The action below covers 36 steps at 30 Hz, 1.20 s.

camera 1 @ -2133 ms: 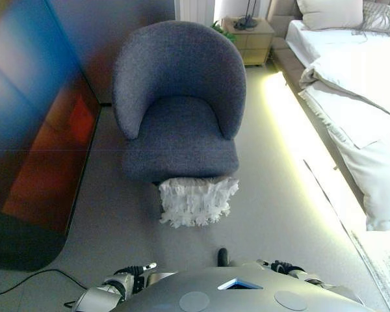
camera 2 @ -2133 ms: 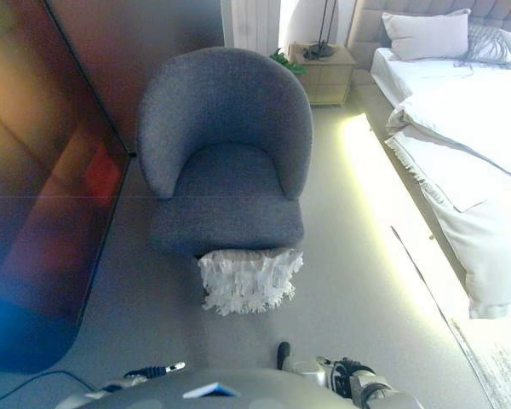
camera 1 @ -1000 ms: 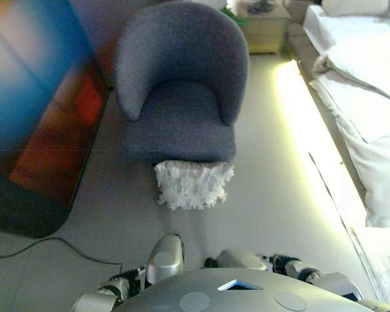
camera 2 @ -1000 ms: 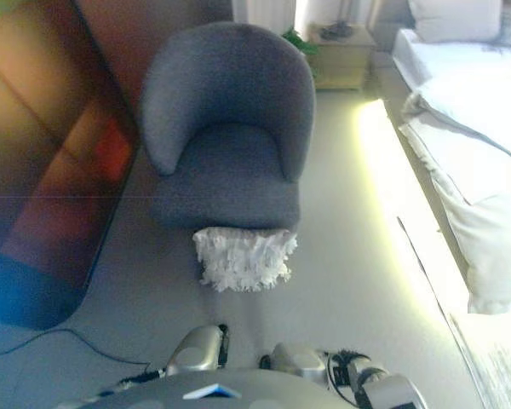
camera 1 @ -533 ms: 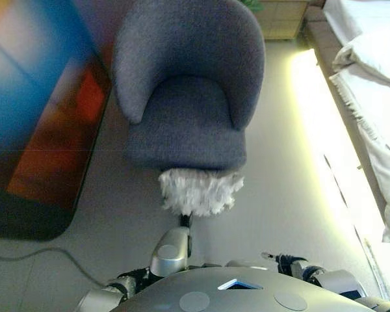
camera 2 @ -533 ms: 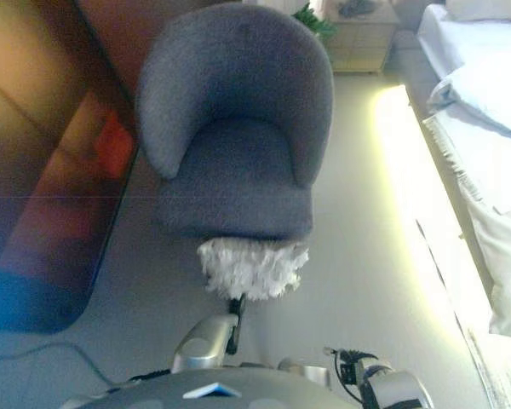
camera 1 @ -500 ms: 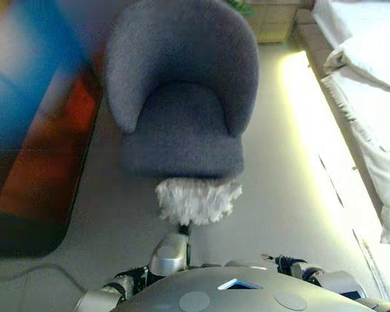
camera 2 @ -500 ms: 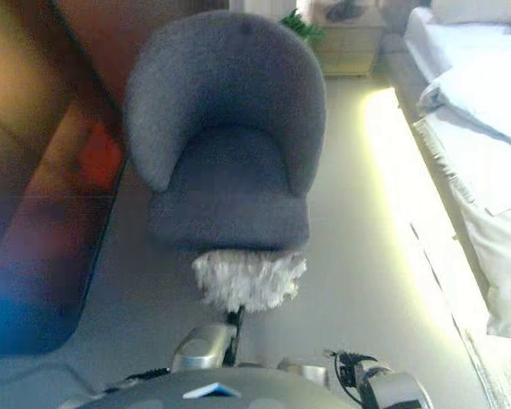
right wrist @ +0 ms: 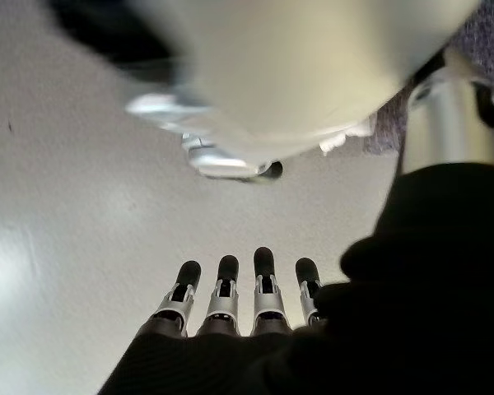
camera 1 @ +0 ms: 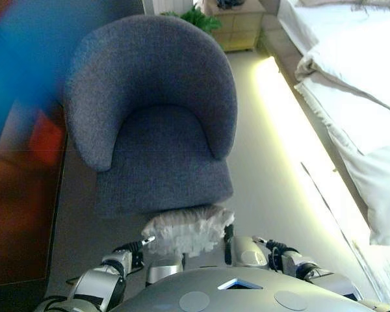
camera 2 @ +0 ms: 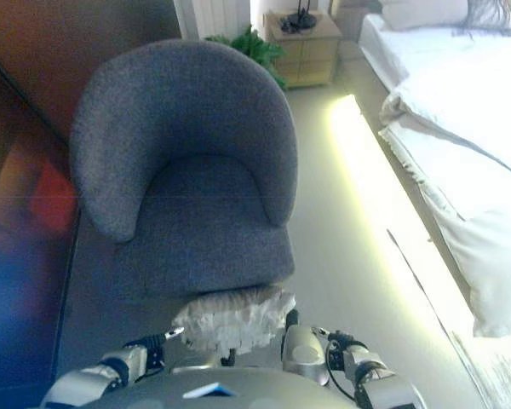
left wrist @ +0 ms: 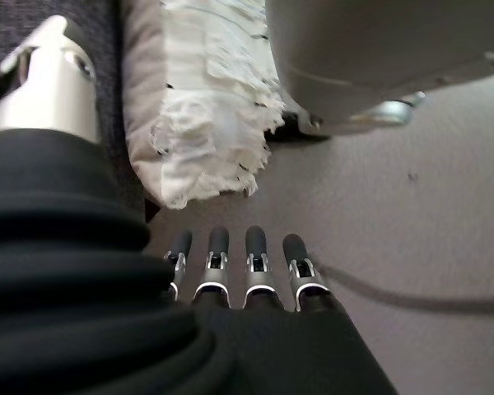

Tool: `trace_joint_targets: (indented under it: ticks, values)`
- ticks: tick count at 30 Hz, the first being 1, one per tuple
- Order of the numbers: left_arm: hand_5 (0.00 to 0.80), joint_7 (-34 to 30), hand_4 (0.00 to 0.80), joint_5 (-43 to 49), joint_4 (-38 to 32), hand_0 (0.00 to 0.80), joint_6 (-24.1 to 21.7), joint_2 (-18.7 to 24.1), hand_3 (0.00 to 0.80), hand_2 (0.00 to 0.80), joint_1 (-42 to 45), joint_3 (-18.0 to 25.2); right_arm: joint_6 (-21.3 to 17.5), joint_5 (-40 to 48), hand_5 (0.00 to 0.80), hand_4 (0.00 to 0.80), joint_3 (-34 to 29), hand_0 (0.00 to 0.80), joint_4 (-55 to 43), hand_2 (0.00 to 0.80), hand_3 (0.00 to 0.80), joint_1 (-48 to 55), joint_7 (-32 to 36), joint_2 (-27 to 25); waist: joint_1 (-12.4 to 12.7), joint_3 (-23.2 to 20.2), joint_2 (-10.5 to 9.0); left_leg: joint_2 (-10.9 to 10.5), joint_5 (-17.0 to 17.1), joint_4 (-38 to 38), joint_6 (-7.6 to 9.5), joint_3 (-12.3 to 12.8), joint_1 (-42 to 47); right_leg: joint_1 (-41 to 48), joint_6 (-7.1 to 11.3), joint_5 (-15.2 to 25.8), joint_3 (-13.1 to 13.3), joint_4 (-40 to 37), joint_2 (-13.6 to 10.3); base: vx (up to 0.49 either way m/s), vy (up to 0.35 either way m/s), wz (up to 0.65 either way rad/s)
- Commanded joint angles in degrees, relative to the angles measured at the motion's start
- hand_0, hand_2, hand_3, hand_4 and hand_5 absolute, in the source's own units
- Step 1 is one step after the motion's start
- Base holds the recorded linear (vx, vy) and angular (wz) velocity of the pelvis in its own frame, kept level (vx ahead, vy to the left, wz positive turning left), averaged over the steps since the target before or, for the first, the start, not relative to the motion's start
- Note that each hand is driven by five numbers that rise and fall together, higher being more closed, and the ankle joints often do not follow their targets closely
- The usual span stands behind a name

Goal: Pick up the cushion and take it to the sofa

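Cushion, white and fringed, sits on the floor right up against the front edge of the grey armchair, leaning on the seat base. Nobody has hold of it. Over on the left wrist view, the left hand hangs with its fingers straight and relaxed, pointing down at bare carpet, the cushion's frilly edge just beside them but not touching. Same story on the right: the right hand shows its fingers in a neat straight row, loose, carrying nothing, floor beneath. From the head views both arms sit low by the body, one either side of the cushion. Off to the right runs a bed with white bedding, and behind the armchair stand a small nightstand and a green plant.
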Motion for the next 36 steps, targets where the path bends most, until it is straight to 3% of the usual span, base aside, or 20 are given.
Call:
trace_joint_targets:
  ticks: [1,8,14,21,28,31,36]
  values:
    - [0.0,1.39,0.0,1.26,1.81,0.0,-0.86,-1.29,0.0,0.0,-2.17,-0.22,-0.86,0.48,0.0,0.0,1.5,0.0,2.2,0.0,0.0,-1.99,-0.69,-1.96,1.95,1.13,-0.05,-1.64,2.65,4.51,1.51,-0.06,-6.76,6.29,-0.54,0.95,-1.61,-5.81,1.3,0.145,-0.134,0.1]
    - [0.0,4.31,0.0,0.56,2.32,0.0,-3.01,-2.42,0.0,0.0,-1.73,-0.48,-0.84,1.06,0.0,0.0,0.95,0.0,2.92,0.0,0.0,-3.33,-2.84,-2.74,2.93,0.9,0.52,-0.58,3.0,5.53,-0.5,2.72,-8.06,8.86,-1.31,-0.38,-6.12,-7.89,0.48,0.107,0.005,0.26]
    - [0.0,7.3,0.0,-0.07,1.77,0.0,-4.6,-2.75,0.0,0.0,-1.83,-0.21,-1.75,-0.11,0.0,0.0,1.61,0.0,2.72,0.0,0.0,-3.95,-4.3,-2.36,3.17,1.13,1.62,-0.65,3.8,2.29,-0.56,2.46,-7.19,8.75,-0.93,-0.58,-7.75,-8.33,-0.18,0.111,0.095,0.21]
    - [0.0,12.78,0.0,-0.01,0.57,0.0,-6.61,-2.03,0.0,0.0,-6.02,-2.26,-6.5,2.13,0.0,0.0,4.62,0.0,-0.55,0.0,0.0,-8.86,-9.44,-3.02,3.22,6.12,3.04,-1.93,4.12,3.56,0.63,1.4,-12.36,2.2,-0.03,0.05,-6.66,-5.27,-1.78,-0.066,0.129,0.02]
    - [0.0,17.94,0.0,-1.26,-1.02,0.0,-10.68,0.58,0.0,0.0,-11.77,-4.33,-9.34,1.03,0.0,0.0,7.57,0.0,-3.2,0.0,0.0,-16.17,-12.59,-3.83,2.59,14.21,3.54,-2.7,3.86,9.58,2.18,3.59,-21.66,-8.84,0.72,-0.87,-5.45,4.27,-3.16,-0.15,0.087,-0.04]
    - [0.0,17.51,0.0,-2.8,-2.52,0.0,-13.13,0.73,0.0,0.0,-14.91,-5.01,-9.35,0.56,0.0,0.0,8.7,0.0,-4.04,0.0,0.0,-18.94,-13.65,-3.95,2.77,16.64,3.03,-2.88,3.52,12.52,2.05,4.29,-25.75,-11.86,0.92,-0.49,-6.2,5.12,-3.81,-0.138,-0.009,-0.12]
    - [0.0,18.14,0.0,-4.57,-5.08,0.0,-15.23,-0.04,0.0,0.0,-22.34,-8.92,-9.99,-0.19,0.0,0.0,11.19,0.0,-5.22,0.0,0.0,-24.71,-14.99,-4.59,1.9,20.98,2.72,-3.18,3.89,17.51,1.5,3.95,-35.31,-20.06,0.63,0.28,-4.39,7.38,-3.4,-0.188,-0.059,-0.06]
